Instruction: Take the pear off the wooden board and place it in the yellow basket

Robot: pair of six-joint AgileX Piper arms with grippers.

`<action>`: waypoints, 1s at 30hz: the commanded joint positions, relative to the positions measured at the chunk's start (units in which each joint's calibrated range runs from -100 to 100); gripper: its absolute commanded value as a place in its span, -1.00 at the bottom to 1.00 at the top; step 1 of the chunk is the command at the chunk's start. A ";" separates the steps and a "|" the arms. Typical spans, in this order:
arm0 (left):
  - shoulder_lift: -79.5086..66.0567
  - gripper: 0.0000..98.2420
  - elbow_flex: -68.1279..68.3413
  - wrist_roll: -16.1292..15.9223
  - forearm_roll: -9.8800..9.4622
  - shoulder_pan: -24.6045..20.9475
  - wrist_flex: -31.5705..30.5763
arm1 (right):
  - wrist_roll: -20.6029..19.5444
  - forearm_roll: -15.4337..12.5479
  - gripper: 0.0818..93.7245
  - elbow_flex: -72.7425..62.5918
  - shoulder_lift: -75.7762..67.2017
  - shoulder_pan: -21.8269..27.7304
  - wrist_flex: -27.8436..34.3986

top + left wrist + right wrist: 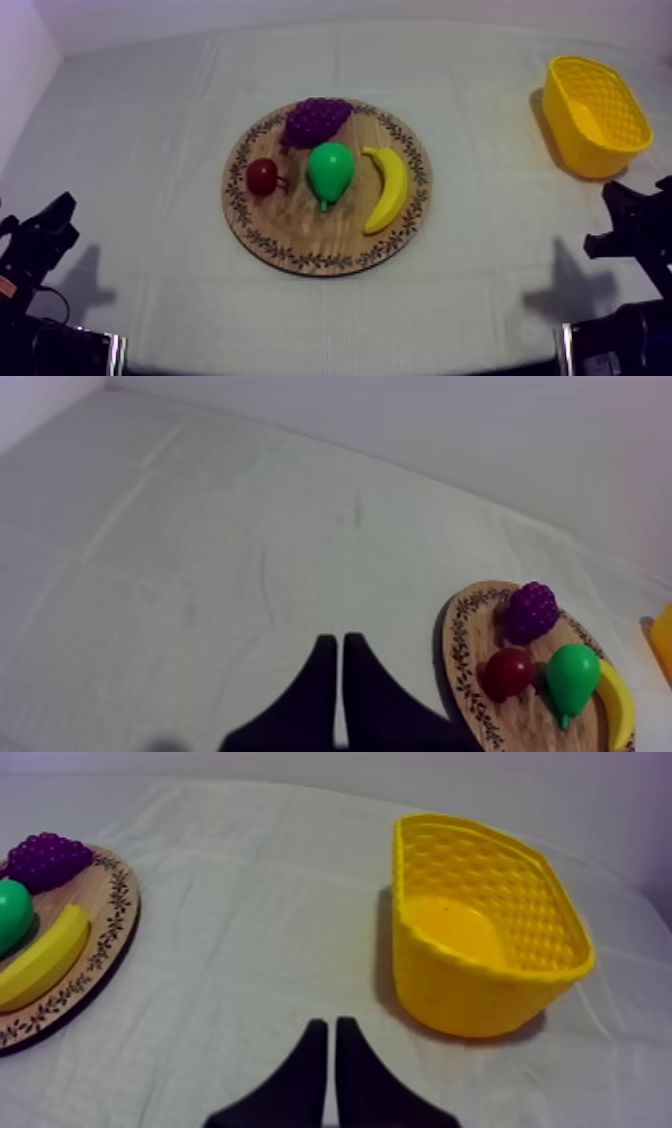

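Left end effector (pixel 334 641) sits low at its edge of the worktop (pixel 150 130), fingers pressed together, holding nothing. Right end effector (pixel 327 1022) is low too, closed and empty, facing the yellow basket (pixel 470 987). The pear (pixel 330 170) lies on the wooden board (pixel 300 225), between small red fruit (pixel 263 176) and banana (pixel 388 188).

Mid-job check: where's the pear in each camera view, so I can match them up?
Top view: the pear lies mid wooden board, between the small red fruit and the banana.
Left wrist view: pear between the small red fruit and the banana.
Right wrist view: pear between the grapes and the banana.
Shared landmark: the banana, alongside the pear.
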 commanded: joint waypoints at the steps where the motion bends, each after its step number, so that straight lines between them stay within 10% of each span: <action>1: 0.00 -1.00 0.02 0.03 -0.02 0.01 0.01 | 0.02 0.01 -0.99 -0.01 -0.04 0.00 -0.02; 30: 0.00 -1.00 0.02 0.02 -0.02 0.01 0.01 | -1.89 -0.02 -0.99 0.01 -0.04 -0.51 0.45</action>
